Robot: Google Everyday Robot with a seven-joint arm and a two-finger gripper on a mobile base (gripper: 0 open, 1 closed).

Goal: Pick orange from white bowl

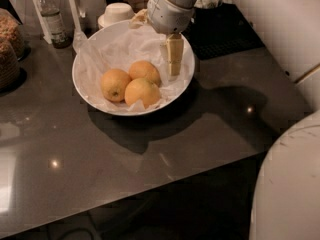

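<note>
Camera view: near the bench's (150,159) far edge, the white bowl (76,79) holds the orange (145,71), rearmost of three. The claw (173,71) hangs just right of it; I cannot tell its spread. It should shift left, straddle the fruit and close gently.

The arm (280,29) and rounded wrist (167,11) are smooth glossy white; cream jaws hang over the white bowl (75,79).

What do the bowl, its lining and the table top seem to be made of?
The bowl looks like glazed ceramic: a smooth, glossy white rim. Its lining looks like thin paper: crumpled and creased. The table top looks like polished dark stone, perhaps laminate: it mirrors lamp spots. The hand hangs over the bowl, beside the oranges.
</note>
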